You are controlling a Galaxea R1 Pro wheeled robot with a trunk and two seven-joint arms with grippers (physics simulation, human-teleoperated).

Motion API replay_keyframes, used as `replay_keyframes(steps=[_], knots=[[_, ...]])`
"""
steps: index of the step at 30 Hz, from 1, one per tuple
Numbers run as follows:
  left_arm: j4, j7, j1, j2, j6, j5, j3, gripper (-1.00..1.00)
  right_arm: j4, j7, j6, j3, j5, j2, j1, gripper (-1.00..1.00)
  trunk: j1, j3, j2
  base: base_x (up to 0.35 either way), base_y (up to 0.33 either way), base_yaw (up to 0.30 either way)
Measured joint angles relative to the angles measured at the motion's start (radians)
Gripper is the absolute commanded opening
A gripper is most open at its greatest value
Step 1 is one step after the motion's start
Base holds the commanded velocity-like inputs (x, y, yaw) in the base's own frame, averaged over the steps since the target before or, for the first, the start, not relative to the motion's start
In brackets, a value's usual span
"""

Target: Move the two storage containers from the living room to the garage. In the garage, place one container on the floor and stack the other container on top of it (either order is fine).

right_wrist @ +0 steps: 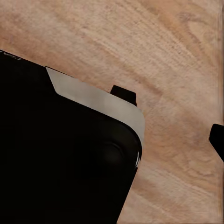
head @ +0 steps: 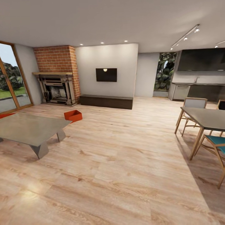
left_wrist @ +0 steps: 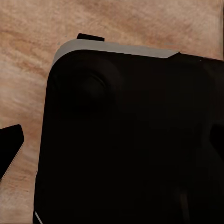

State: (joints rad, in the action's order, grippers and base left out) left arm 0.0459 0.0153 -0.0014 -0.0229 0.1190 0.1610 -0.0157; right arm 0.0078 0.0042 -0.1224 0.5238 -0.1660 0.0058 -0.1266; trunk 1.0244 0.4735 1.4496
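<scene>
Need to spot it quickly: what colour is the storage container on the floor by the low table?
Orange-red storage container, clearest in the head view.

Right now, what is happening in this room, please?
Nothing is being handled yet. The head view looks across a living room with a wood-plank floor. One orange-red storage container sits on that floor beyond a low grey table, in front of the brick fireplace. A sliver of orange-red shows behind the table at the left edge, possibly the second container. Both wrist cameras look down at the robot's dark base over the planks.
</scene>
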Motion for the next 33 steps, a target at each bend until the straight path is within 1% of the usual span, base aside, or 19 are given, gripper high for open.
replay_keyframes(steps=[33], knots=[[0.000, 0.000, 0.000, 0.000, 0.000, 0.000, 0.001, 1.00, 0.000, 0.000, 0.001, 0.000, 0.000, 0.001, 0.000, 1.00, 0.000, 0.000, 0.000, 0.322, 0.000, 0.000]])
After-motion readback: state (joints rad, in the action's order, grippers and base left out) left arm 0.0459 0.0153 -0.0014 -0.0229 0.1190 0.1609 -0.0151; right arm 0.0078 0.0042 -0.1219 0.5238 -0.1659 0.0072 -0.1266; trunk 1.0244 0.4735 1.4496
